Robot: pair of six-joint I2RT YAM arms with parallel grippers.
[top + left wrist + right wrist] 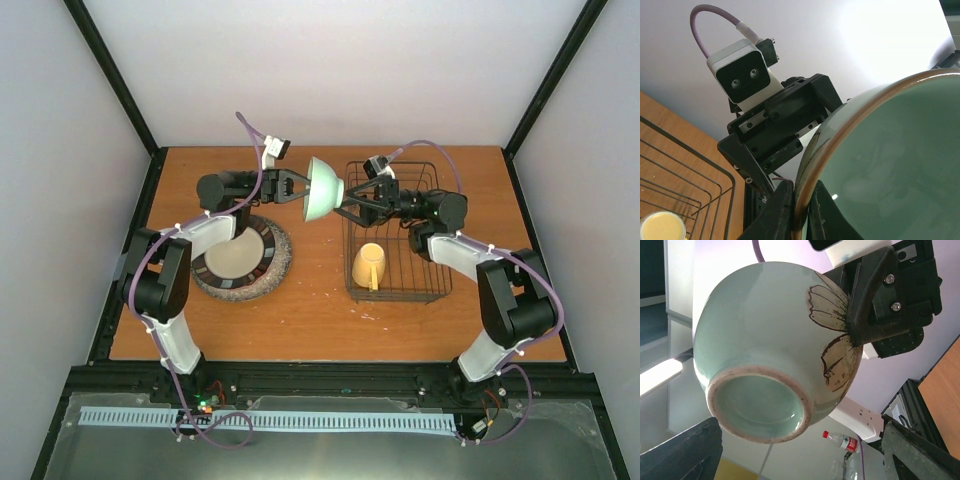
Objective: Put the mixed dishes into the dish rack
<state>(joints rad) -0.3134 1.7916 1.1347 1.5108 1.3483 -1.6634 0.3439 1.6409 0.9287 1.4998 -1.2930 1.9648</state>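
A pale green bowl (322, 188) with a brown leaf pattern hangs in the air, on its side, just left of the dish rack (432, 240). My left gripper (301, 190) is shut on the bowl's rim (807, 170); one finger (771, 212) lies outside the wall and the other inside. My right gripper (347, 211) is open at the bowl's base. In the right wrist view its fingers (682, 450) stand wide to either side below the foot ring (760, 405), not touching it. A yellow mug (368, 265) lies in the rack.
A round plate (235, 255) with a dark patterned rim rests on a woven mat (281, 262) at the left of the wooden table (300, 320). Black frame rails (330, 378) line the table's edges. The rack's wire wall (685, 170) sits well below the height of the bowl.
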